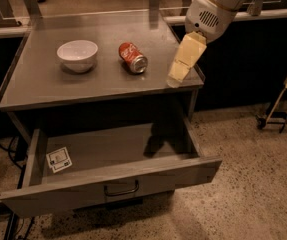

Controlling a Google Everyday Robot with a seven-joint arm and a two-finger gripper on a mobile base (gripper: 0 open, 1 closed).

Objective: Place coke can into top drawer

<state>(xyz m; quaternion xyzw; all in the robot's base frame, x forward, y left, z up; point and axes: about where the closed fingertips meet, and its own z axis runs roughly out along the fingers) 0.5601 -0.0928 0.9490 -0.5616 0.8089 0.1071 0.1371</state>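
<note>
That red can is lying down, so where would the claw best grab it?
Probably around the middle of the coke can, coming from above and closing across its round body. It lies on its side, silver end toward the front, with the white bowl beside it. The claw hangs over the table at its right edge.

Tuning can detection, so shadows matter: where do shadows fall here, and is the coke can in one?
Camera view: the coke can lies evenly lit on the tabletop, a slight shadow beside it; the end effector hangs over the tabletop's right edge, and a dark shadow falls in the top drawer at its right rear.
</note>
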